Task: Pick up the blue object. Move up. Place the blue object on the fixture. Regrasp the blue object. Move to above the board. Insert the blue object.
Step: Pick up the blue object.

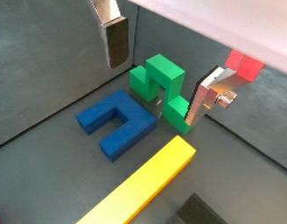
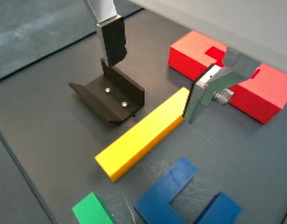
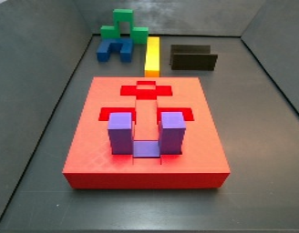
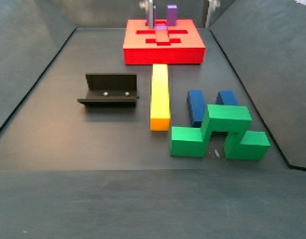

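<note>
Our pincer (image 1: 157,74) hangs released and empty above the bench (image 4: 68,112), its fingers (image 1: 115,42) wide apart. The blue object (image 1: 115,124) lies flat beside the green blocks (image 1: 160,86) and the yellow bar (image 1: 143,188). We should centre over one prong, descend straight and avoid nudging the green neighbours.

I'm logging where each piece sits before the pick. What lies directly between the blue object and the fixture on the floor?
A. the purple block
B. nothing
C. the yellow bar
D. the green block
C: in a side view the yellow bar lies lengthwise between the fixture and the blue object; the open hand hovers above, holding nothing.
</note>
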Available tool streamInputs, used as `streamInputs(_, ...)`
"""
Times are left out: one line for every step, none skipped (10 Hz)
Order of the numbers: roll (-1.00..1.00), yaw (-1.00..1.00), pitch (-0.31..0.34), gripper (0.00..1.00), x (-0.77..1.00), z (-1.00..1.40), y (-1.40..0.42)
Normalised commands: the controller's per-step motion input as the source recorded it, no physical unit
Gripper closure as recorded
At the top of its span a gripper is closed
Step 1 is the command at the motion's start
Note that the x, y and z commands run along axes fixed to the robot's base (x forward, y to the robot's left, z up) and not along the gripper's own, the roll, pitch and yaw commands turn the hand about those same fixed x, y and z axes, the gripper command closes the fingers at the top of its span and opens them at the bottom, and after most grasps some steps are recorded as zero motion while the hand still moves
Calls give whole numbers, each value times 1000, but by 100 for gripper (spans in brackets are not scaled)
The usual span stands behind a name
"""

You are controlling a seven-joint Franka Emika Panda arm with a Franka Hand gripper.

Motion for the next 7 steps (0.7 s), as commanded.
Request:
streamInputs(-77, -3, -6, 0, 134, -286, -154)
streamInputs(-56, 0, -107, 0, 0, -614, -194)
streamInputs(-20, 0, -164, 0, 0, -894, -203)
streamInputs(-16, 0, -163, 0, -6, -909, -200)
streamInputs(-40, 0, -164, 0, -31, -877, -160)
streamInputs(-66, 0, -154, 0, -94, -849, -71)
streamInputs(-90, 0, -153, 0, -140, -817, -17)
